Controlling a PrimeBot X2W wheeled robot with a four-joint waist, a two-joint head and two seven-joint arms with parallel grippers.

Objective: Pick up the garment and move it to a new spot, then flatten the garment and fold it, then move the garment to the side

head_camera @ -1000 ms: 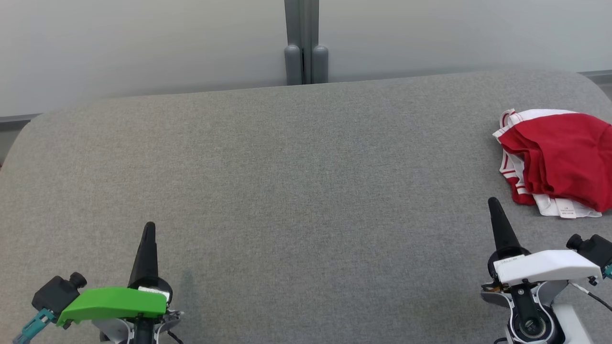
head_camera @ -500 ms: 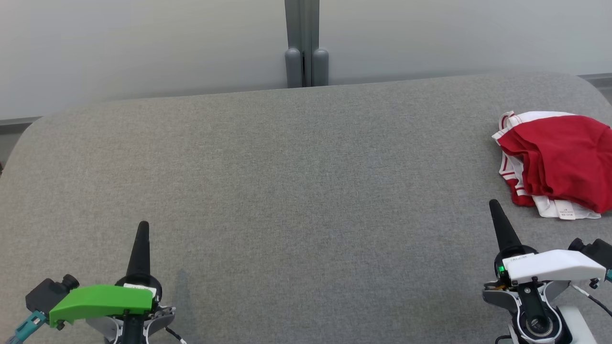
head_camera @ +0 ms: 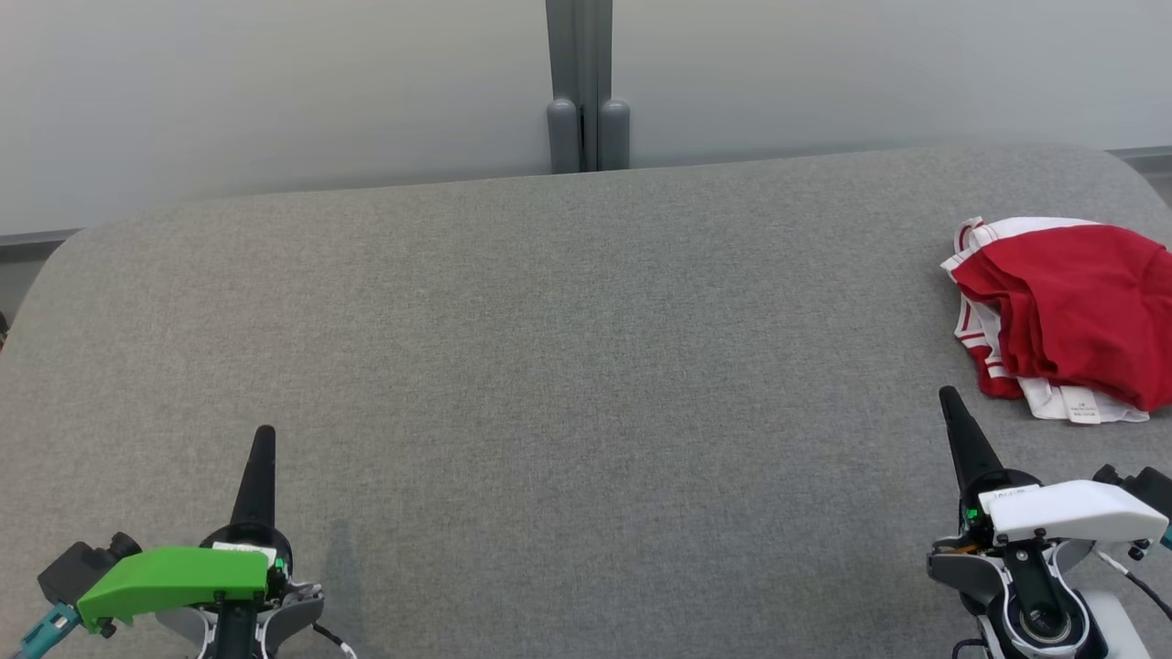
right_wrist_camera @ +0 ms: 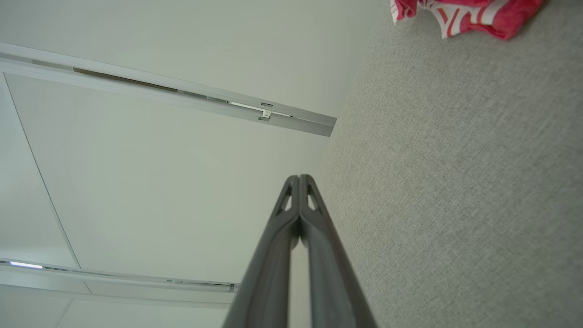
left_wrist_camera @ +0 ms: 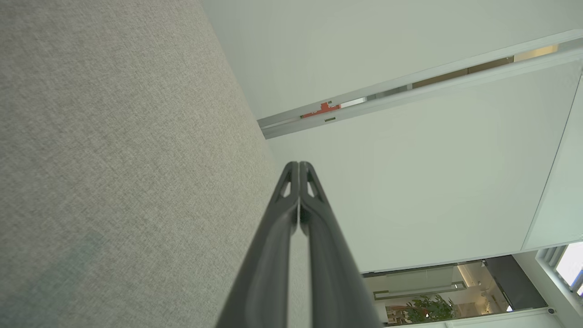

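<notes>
Grey woven cloth covered the table point(head_camera: 549, 320), with pale wall panels point(head_camera: 275, 91) behind it. The garment point(head_camera: 1071, 311), red with white trim and a white label at its near edge, lay at the far right of the table in loose, uneven layers. Its right side ran past the edge of the head view, so its long axis could not be settled. The right gripper point(head_camera: 949, 398) was the nearer of the two. Its tip stood just short of the garment's near left corner, and the garment lay ahead of it and to its right, close but apart. In the right wrist view the garment point(right_wrist_camera: 464, 13) showed at the top right, off the line of the fingers, and the right gripper point(right_wrist_camera: 299, 177) had its fingers pressed together with nothing between them. The left gripper point(head_camera: 263, 435) stood well apart from the garment, at the opposite side of the table. In the left wrist view its fingers point(left_wrist_camera: 291, 214) were likewise closed on nothing. In my judgement, the scene fitted two stages equally: a rumpled garment waiting to be picked up, or a roughly folded one already set aside. In either case any reach for it would fall to the right arm, angling forward and to the right.
</notes>
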